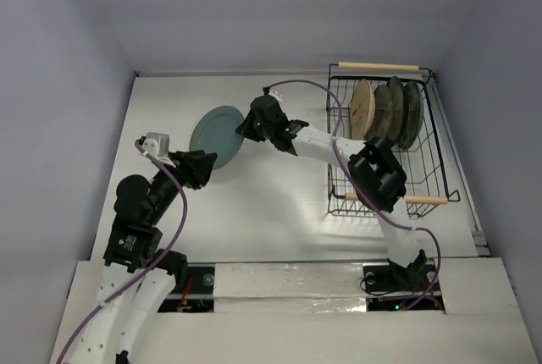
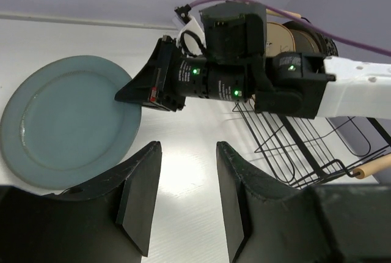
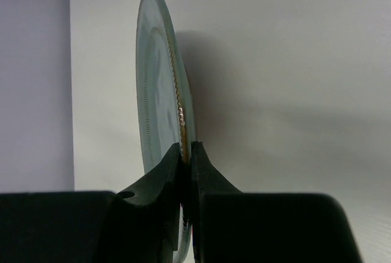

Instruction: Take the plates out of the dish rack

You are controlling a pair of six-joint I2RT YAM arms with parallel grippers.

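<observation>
Your teal plate (image 1: 216, 135) is out of the rack (image 1: 434, 140), left of the desk's (image 1: 279, 203) middle, its right rim pinched by your right hand (image 1: 245, 130). The rack sits at the far right corner, with four plates (image 1: 388, 110) standing on edge at its far end. Your left hand (image 1: 203, 168) hangs released and empty by the teal plate's near edge.

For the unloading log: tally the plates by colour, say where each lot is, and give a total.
teal plate, clamped in the right gripper: 1
tan plate, standing in the dish rack: 1
darker plates, standing in the dish rack: 3
Total: 5 plates
</observation>
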